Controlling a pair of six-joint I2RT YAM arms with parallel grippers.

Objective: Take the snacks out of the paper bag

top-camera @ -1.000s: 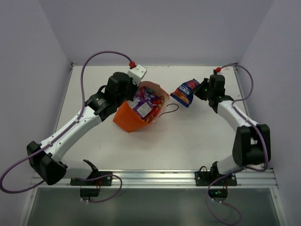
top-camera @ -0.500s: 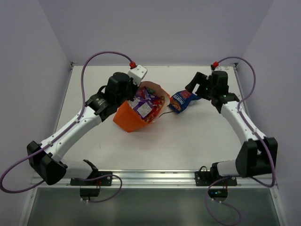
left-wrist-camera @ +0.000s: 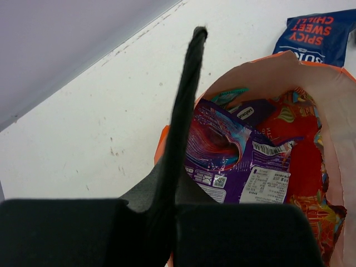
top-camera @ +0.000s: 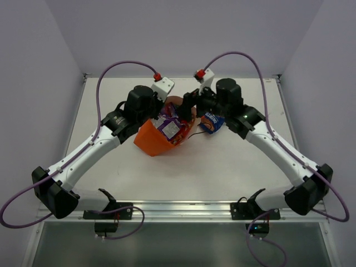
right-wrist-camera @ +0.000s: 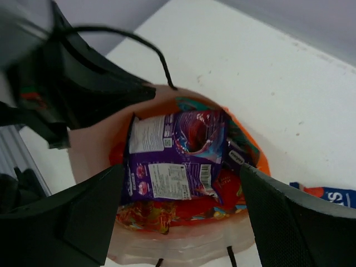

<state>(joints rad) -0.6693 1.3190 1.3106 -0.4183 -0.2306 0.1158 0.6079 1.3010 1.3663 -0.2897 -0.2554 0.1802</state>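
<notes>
The paper bag (top-camera: 153,142) is pinched by the left gripper (top-camera: 160,111); the right gripper (right-wrist-camera: 182,167) is seen spread open over a purple packet (right-wrist-camera: 167,181) only from its wrist

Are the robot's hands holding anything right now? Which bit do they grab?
The left gripper pinches the paper bag by its handle. The right gripper is open over the bag's mouth and holds nothing.

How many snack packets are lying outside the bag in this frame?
1. The blue-and-red packet lies on the table just right of the paper bag. Others show inside the bag; some may be hidden.
</notes>
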